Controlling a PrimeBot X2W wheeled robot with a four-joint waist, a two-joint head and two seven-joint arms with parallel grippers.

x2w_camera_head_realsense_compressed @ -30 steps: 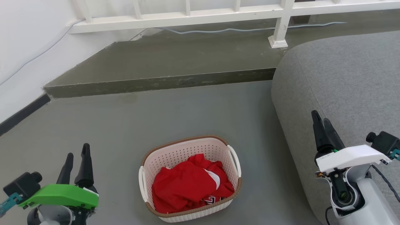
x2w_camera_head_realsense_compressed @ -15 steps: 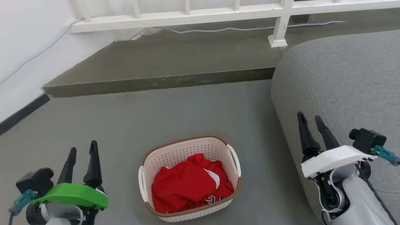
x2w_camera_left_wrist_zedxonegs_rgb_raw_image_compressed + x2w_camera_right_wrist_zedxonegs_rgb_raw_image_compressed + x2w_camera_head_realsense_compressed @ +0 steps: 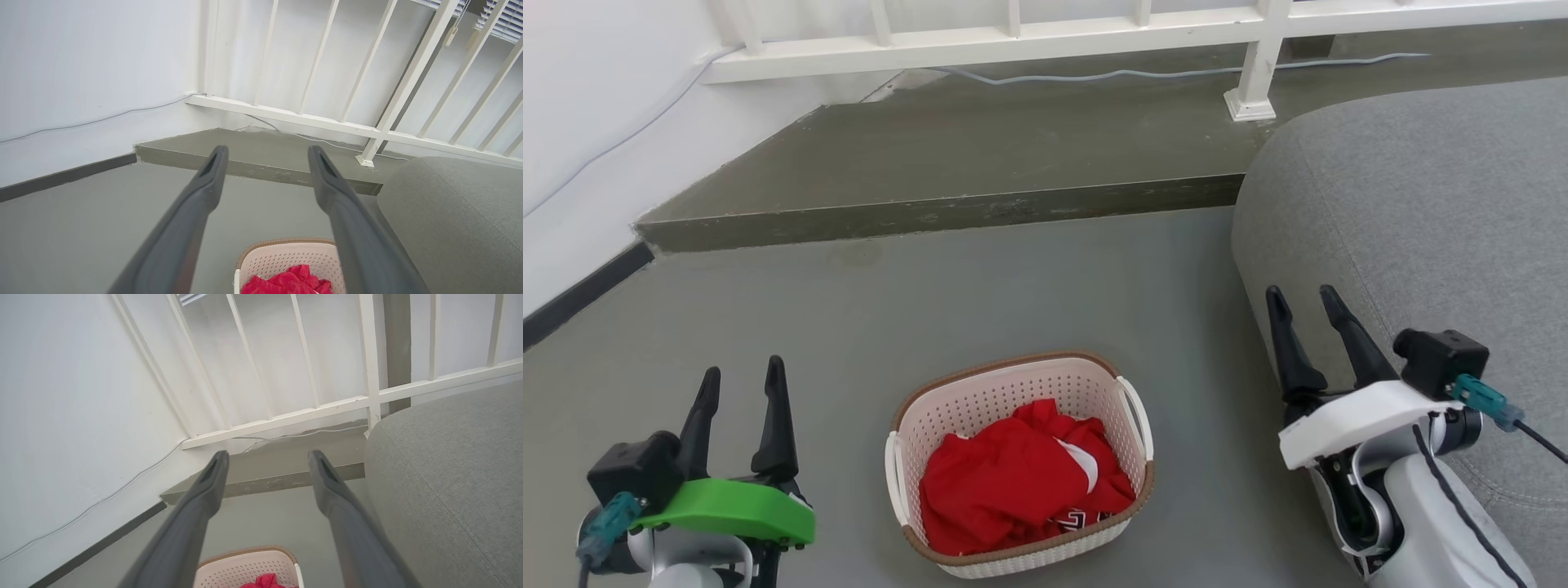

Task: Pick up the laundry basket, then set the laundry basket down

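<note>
The laundry basket (image 3: 980, 400) stands on the grey floor at the lower middle of the head view, cream-white with a brown rim and white side handles, holding a red garment (image 3: 1017, 482). My left gripper (image 3: 742, 371) is open to the basket's left, fingers pointing up the view, apart from it. My right gripper (image 3: 1298, 290) is open to the basket's right, beside the grey sofa. In the left wrist view the basket (image 3: 282, 259) shows at the bottom between my fingers (image 3: 208, 179). The right wrist view has the basket (image 3: 245, 567) low between its fingers (image 3: 212, 477).
A grey sofa (image 3: 1421, 212) fills the right side, close to my right arm. A raised concrete step (image 3: 947, 212) runs across behind the basket, with a white railing (image 3: 1013, 41) and a cable beyond. A white wall (image 3: 580, 122) with dark skirting bounds the left.
Both arms have moved inward toward the basket. The right gripper has shifted left and slightly up the view and has turned; the left has shifted right. The basket has not moved.
</note>
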